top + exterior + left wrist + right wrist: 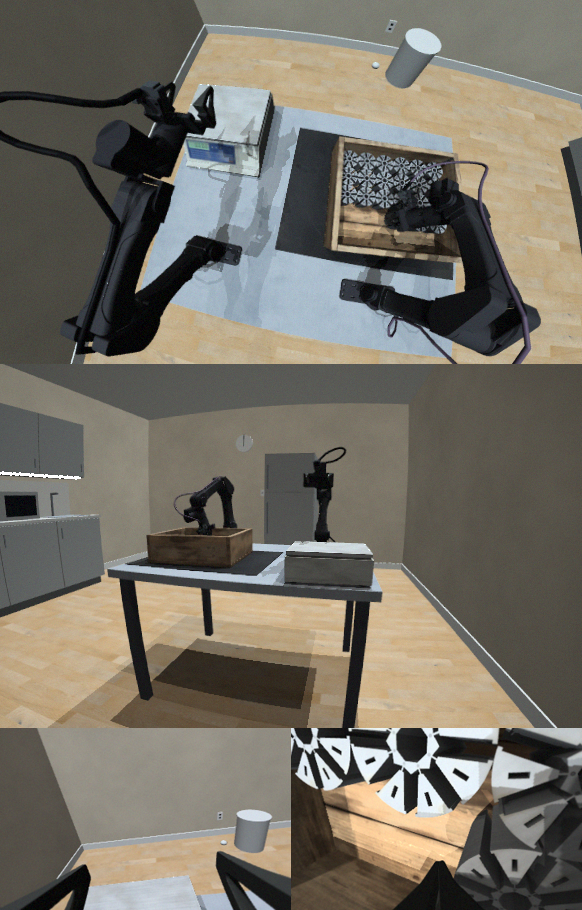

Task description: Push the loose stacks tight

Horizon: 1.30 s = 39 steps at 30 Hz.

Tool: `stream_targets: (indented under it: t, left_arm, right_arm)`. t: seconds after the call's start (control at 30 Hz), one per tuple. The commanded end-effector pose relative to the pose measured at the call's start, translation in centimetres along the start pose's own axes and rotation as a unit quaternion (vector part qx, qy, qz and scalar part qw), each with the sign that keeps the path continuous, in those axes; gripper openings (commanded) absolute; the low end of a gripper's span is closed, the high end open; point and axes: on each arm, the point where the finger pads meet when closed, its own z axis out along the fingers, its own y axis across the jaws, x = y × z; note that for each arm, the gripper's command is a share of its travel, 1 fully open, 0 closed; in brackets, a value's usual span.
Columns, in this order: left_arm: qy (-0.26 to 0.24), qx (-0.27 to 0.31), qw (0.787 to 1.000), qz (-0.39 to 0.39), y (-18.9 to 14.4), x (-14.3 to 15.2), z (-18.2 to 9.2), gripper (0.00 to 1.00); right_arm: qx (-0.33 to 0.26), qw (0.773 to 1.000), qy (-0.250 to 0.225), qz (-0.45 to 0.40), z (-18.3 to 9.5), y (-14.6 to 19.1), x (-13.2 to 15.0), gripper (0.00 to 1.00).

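The wooden crate [334, 200] [187, 549] holds several round black-and-white slotted stacks [367, 177] [466, 773], packed in rows at its back. Another stack [439, 229] [514, 860] stands in shadow in front of them, near the crate's right wall and partly hidden by my right arm. My right gripper [440, 867] is shut and empty, pointing down inside the crate. In the right wrist view its tips are just left of the shaded stack; whether they touch it I cannot tell. My left gripper [190, 94] [149, 864] is open and empty, raised above the white box.
The white box [235, 112] [330, 571] with a blue display panel stands at the table's back left. The crate sits on a dark mat [305, 200]. Bare wooden crate floor shows in front of the packed rows, on the left. The crate walls stand around the right gripper.
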Motion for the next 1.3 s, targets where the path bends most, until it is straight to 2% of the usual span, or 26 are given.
stream_targets:
  t: [0.0, 0.4, 0.47, 0.6, 0.7, 0.83, 0.9, 1.27]
  left_arm:
    - [-0.038, 0.002, 0.999, 0.002, 0.0, -3.3, -1.5, 1.00]
    - [-0.038, 0.002, 0.999, 0.002, 0.0, -3.3, -1.5, 1.00]
    - [-0.038, 0.002, 0.999, 0.002, 0.0, -3.3, -1.5, 1.00]
    - [-0.038, 0.002, 0.999, 0.002, 0.0, -3.3, -1.5, 1.00]
    - [-0.038, 0.002, 0.999, 0.002, 0.0, -3.3, -1.5, 1.00]
    - [-0.038, 0.002, 0.999, 0.002, 0.0, -3.3, -1.5, 1.00]
    - [-0.038, 0.002, 0.999, 0.002, 0.0, -3.3, -1.5, 1.00]
    - [-0.038, 0.002, 0.999, 0.002, 0.0, -3.3, -1.5, 1.00]
  right_arm:
    - [0.028, 0.999, -0.016, -0.007, -1.2, -1.6, -0.8, 0.01]
    - [0.027, 1.000, -0.014, -0.006, -1.2, -2.3, -0.7, 0.01]
    - [0.041, 0.999, -0.033, -0.011, -2.4, -2.1, -1.0, 0.01]
    - [0.021, 1.000, -0.003, -0.006, -0.3, -0.6, 0.2, 0.01]
    - [0.026, 1.000, -0.013, -0.001, -0.9, -1.3, -0.2, 0.01]
    - [0.018, 1.000, -0.001, -0.008, -0.2, -0.4, 0.2, 0.01]
    - [0.026, 1.000, -0.016, -0.001, -1.1, -1.5, -0.5, 0.01]
    - [0.018, 1.000, -0.009, -0.002, -0.6, -0.9, -0.1, 0.01]
